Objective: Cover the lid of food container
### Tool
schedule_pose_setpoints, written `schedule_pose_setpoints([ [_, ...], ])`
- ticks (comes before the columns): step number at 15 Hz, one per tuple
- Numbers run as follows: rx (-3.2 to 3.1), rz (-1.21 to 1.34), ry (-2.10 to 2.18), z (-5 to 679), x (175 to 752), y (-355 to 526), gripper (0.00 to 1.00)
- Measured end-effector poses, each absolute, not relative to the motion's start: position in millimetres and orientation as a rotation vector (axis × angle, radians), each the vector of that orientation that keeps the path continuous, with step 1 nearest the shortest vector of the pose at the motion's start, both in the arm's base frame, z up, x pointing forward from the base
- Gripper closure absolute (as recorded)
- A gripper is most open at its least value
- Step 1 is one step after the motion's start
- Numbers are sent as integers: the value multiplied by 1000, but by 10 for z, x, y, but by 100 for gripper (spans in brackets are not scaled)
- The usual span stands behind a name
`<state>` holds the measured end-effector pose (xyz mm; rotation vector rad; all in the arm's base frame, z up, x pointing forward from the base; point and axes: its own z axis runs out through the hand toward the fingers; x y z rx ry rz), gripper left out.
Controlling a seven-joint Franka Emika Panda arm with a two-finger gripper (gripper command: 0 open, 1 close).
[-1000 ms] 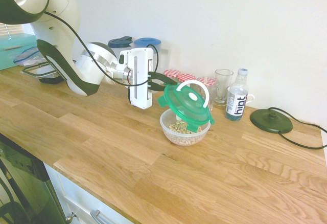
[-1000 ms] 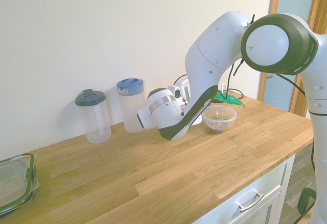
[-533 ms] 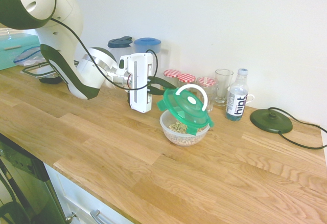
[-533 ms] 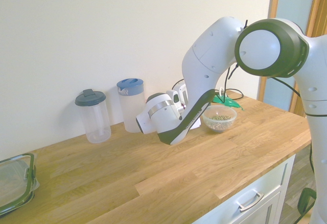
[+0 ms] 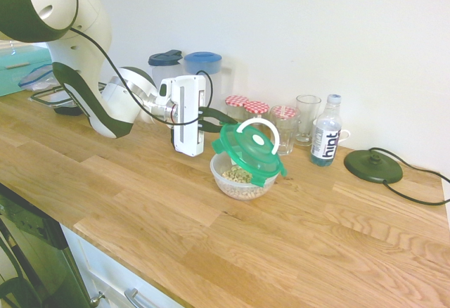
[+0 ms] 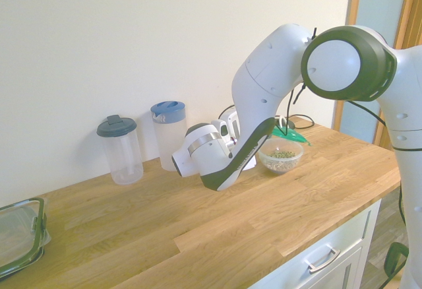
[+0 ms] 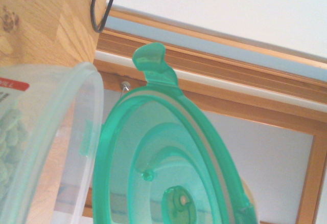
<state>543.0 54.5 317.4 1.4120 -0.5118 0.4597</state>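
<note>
Round green lid (image 5: 251,150), light, stiff, slick plastic, tilted over cereal-filled food container (image 5: 243,179) on desk (image 5: 140,195); tool (image 5: 218,119) clamped on its rim, best hold there.

— What does the arm (image 6: 277,58) look like?

— Glossy white shells, rounded at every joint. The big shoulder joint carries a dark, almost black-green round cap, and a curved dark band of the same shade runs along the forearm.

— And at the wrist?

— A silver-grey ring circles it. Beyond that sits the gripper (image 5: 211,118): a flat white rectangular block with dark fingers.

— Any cables?

— A thin black one loops along the arm to the hand.
</note>
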Motion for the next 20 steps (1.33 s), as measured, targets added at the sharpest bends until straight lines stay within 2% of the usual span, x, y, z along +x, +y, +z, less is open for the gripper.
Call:
schedule_pose_setpoints([
  [11,1625,419,-542,3094,5446,1050,0],
  [15,1766,334,-647,3484,5632,1291,0],
  [20,2053,206,-785,4339,5781,1481,0],
])
